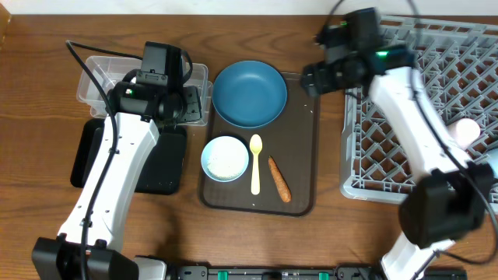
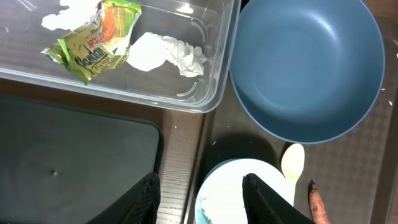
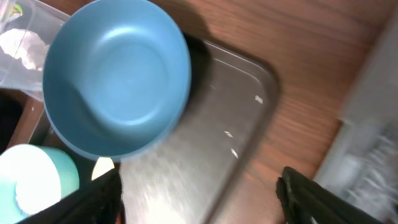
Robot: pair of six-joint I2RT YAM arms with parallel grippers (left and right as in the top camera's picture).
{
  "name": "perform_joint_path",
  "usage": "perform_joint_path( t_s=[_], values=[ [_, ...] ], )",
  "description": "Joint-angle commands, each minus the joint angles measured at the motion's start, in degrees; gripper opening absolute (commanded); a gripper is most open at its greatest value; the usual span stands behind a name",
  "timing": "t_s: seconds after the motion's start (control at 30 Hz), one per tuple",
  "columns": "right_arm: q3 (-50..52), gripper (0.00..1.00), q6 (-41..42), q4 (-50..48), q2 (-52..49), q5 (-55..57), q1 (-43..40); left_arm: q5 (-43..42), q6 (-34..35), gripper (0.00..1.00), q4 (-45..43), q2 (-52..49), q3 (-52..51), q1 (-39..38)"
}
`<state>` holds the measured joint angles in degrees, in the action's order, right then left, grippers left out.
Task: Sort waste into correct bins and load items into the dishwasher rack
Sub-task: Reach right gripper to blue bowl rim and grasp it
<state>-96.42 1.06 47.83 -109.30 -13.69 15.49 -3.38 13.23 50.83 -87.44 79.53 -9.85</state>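
Surface: wooden table [image 1: 31, 93], brown serving tray [image 3: 236, 124] on it.
Left gripper [image 2: 205, 199]: jaws apart, empty, well above the table; clear tub [image 2: 205, 102] with wrapper [image 2: 93, 40] and tissue [image 2: 165, 53] ahead.
Right gripper [image 3: 202, 196]: spread wide, empty; plate [image 3: 115, 74] ahead-left, rack [image 1: 436, 93] to right.

The brown tray [image 1: 300, 155] holds a blue plate [image 1: 249, 93], bowl [image 1: 226, 159], yellow spoon [image 1: 255, 165] and carrot stick [image 1: 279, 180].

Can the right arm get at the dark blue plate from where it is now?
Probably yes. The right gripper hovers just right of the dark blue plate, fingers open and empty. Nothing lies on the plate or between the two.
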Motion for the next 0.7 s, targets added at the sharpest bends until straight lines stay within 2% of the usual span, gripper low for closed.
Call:
perform_joint_path(
  t_s=[0.0,0.13,0.33,0.4,0.47,0.6,0.67],
  values=[
    [-0.2,0.72,5.6,-2.2,-5.1,1.7,2.7,1.5,-0.5,0.46,0.2,-0.2,-0.3,0.2],
    [-0.2,0.58,7.4,-7.4,-10.5,3.1,5.1,1.5,-0.5,0.45,0.2,-0.2,-0.3,0.2],
    [-0.2,0.5,10.2,-12.6,-16.2,5.3,7.0,1.5,-0.5,0.46,0.2,-0.2,-0.3,0.2],
    [-0.2,0.42,10.3,-13.6,-17.1,5.4,7.5,1.5,-0.5,0.46,0.2,-0.2,-0.3,0.2],
    [-0.2,0.26,10.6,-14.0,-17.4,6.6,7.9,1.5,-0.5,0.46,0.2,-0.2,-0.3,0.2],
    [-0.2,0.05,13.4,-14.0,-17.4,13.7,8.1,1.4,-0.5,0.46,0.3,-0.2,-0.3,0.2],
    [-0.2,0.01,13.3,-13.7,-17.4,13.9,7.9,1.5,-0.5,0.46,0.4,-0.2,-0.3,0.2]
  ],
)
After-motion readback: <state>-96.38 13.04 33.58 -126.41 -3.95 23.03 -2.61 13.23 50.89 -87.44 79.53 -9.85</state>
